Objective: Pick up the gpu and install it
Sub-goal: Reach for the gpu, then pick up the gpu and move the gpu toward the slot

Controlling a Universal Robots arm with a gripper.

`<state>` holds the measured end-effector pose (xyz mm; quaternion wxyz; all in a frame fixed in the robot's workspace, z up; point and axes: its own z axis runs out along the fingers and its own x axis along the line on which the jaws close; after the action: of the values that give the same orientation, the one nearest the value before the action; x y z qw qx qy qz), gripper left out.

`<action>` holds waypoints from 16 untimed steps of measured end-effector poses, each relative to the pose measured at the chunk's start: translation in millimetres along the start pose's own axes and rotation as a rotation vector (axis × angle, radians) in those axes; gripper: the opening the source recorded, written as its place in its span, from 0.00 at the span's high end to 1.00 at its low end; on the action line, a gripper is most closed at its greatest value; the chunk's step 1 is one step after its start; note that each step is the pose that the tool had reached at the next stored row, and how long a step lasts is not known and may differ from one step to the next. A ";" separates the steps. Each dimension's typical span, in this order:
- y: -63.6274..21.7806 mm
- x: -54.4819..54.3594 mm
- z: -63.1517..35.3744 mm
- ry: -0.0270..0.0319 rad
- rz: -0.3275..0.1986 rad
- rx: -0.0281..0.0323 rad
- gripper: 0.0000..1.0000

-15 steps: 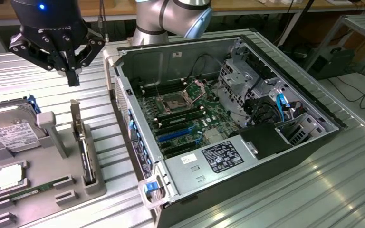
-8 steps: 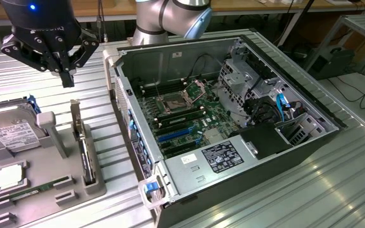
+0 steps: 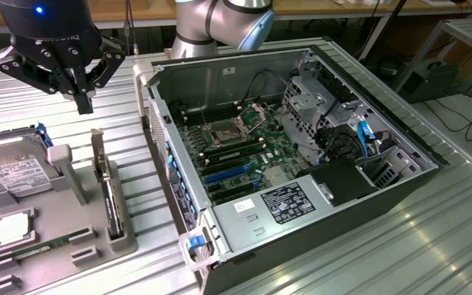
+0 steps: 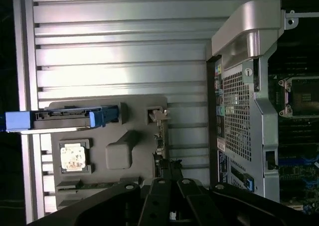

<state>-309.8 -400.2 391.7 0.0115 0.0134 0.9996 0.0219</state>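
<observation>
One grey moulded holder (image 3: pixel 128 244) sits on the ribbed metal table (image 3: pixel 400 246) at the exterior view's left. It carries a boxy silver hard drive with a white label (image 3: pixel 15 175), a square processor chip (image 3: pixel 10 228) and a narrow green memory stick (image 3: pixel 43 247). I see the thin dark gpu with its silver bracket (image 3: pixel 111 203) standing on edge in the holder's right slot. My black gripper (image 3: pixel 83 104) hangs above its far end, fingers pinched fully together, holding nothing. Right of that lies the open computer case (image 3: pixel 211 80).
</observation>
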 end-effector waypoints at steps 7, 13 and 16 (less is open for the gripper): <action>-0.5 5.2 -0.1 0.0020 -0.046 -0.0015 0.89; -0.5 5.2 -0.1 0.0021 -0.046 -0.0015 0.89; -0.6 5.2 -0.1 0.0021 -0.046 -0.0015 0.89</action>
<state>-315.1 -400.6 391.6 0.0109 -0.0096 0.9996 0.0224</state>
